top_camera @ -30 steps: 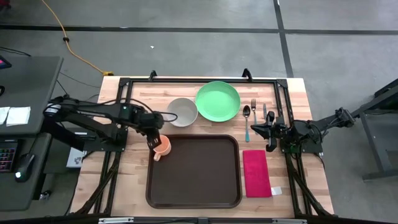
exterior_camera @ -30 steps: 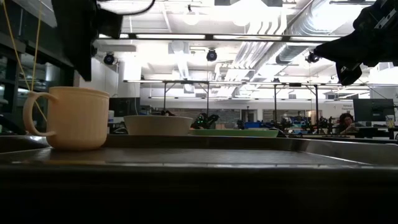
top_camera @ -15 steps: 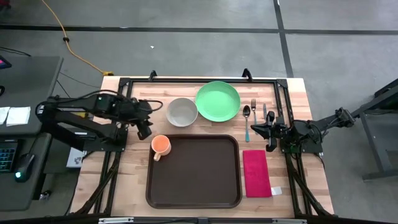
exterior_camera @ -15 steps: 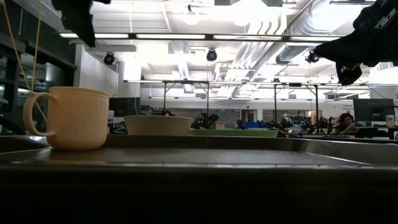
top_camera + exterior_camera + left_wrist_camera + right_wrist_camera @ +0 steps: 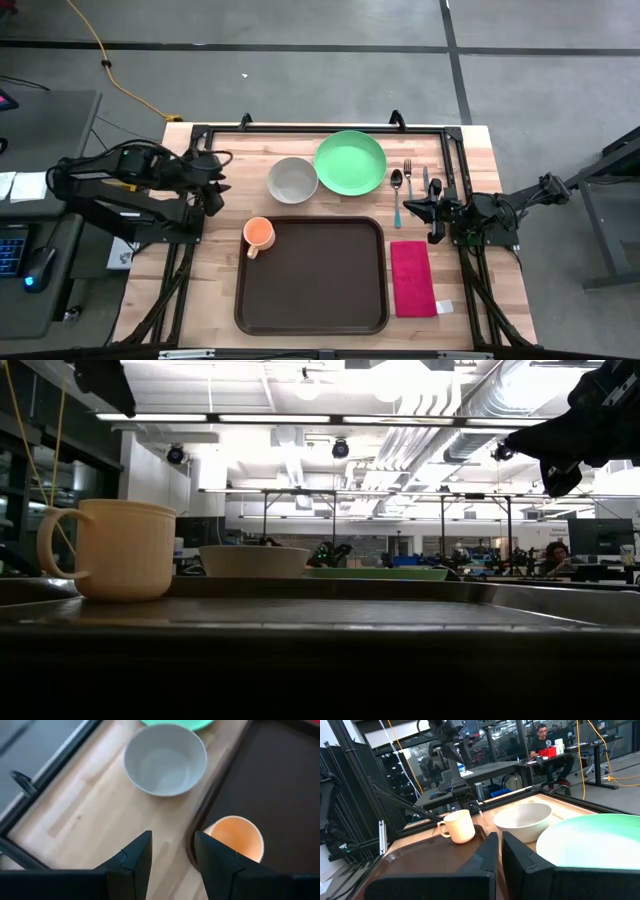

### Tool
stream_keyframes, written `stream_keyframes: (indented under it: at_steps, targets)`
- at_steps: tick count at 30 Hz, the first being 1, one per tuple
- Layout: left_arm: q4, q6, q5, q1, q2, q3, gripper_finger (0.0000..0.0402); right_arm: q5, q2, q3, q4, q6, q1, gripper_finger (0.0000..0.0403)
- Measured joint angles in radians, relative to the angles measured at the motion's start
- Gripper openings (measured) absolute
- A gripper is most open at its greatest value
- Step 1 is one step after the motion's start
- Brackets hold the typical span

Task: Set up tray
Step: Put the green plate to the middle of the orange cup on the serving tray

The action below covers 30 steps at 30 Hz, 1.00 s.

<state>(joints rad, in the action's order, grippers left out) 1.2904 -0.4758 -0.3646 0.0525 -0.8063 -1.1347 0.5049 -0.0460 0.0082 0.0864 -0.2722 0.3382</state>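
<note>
Item: large dark brown rectangular plastic tray (image 5: pixel 312 275), lying near the front middle of the light wooden table (image 5: pixel 210 300).

Contents: one small orange cup (image 5: pixel 259 234) with a handle, upright in the tray's far left corner; rest of tray bare.

Change noted: left gripper (image 5: pixel 213 197), a second ago directly over the cup, has let go and drawn back toward the table's left edge; its fingers stand apart, holding nothing.

Right gripper (image 5: pixel 432 210): fingers together, empty, parked at the right side beside the cutlery.

Outstanding, off tray: pale grey round bowl (image 5: pixel 292 179), green round plate (image 5: pixel 350 162), spoon (image 5: pixel 397 192), fork (image 5: pixel 408 175), red folded napkin (image 5: pixel 411 277).

Assessment: cup placement looks complete; bowl likely next, nearest the left arm.
</note>
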Motion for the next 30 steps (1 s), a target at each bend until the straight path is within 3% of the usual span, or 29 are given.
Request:
stream_keyframes:
  at_steps: [17,30]
  targets:
    - [-0.002,0.156,-0.172,0.000,0.133,0.000,0.0179,0.000,0.000,0.000,0.001,0.000,0.000,0.0000]
    - [-0.022,0.296,-0.188,0.000,0.228,0.002,0.0179,0.006,0.000,0.000,0.001,0.000,0.000,0.0000]
